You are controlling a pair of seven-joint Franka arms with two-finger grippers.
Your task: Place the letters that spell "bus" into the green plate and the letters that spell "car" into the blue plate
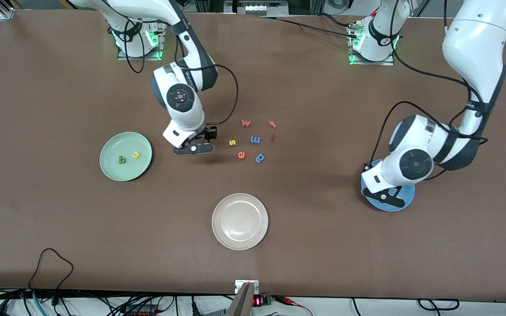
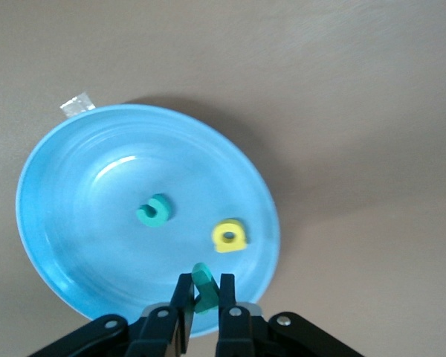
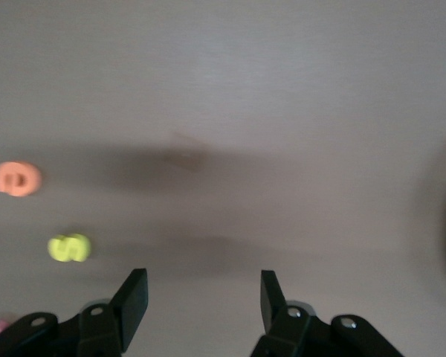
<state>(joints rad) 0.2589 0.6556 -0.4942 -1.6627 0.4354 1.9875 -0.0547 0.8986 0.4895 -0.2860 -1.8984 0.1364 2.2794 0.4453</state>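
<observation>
My left gripper (image 2: 204, 292) hangs over the blue plate (image 2: 67, 171), shut on the teal r (image 2: 204, 285). A teal c (image 2: 154, 211) and a yellow a (image 2: 230, 236) lie in that plate. In the front view the left gripper (image 1: 384, 195) covers most of the blue plate (image 1: 406, 198). The green plate (image 1: 117, 144) holds the dark green b (image 1: 122, 159) and the yellow u (image 1: 135, 154). My right gripper (image 1: 193, 149) is open and holds nothing, over bare table between the green plate and the yellow s (image 1: 232, 142). Its wrist view shows the yellow s (image 3: 69, 248).
A white plate (image 1: 218, 223) sits nearer the front camera, mid-table. Loose letters lie around the s: orange e (image 1: 241, 154), blue m (image 1: 255, 139), blue p (image 1: 260, 157), pink w (image 1: 246, 123), red t (image 1: 272, 124) and a dark red letter (image 1: 272, 137).
</observation>
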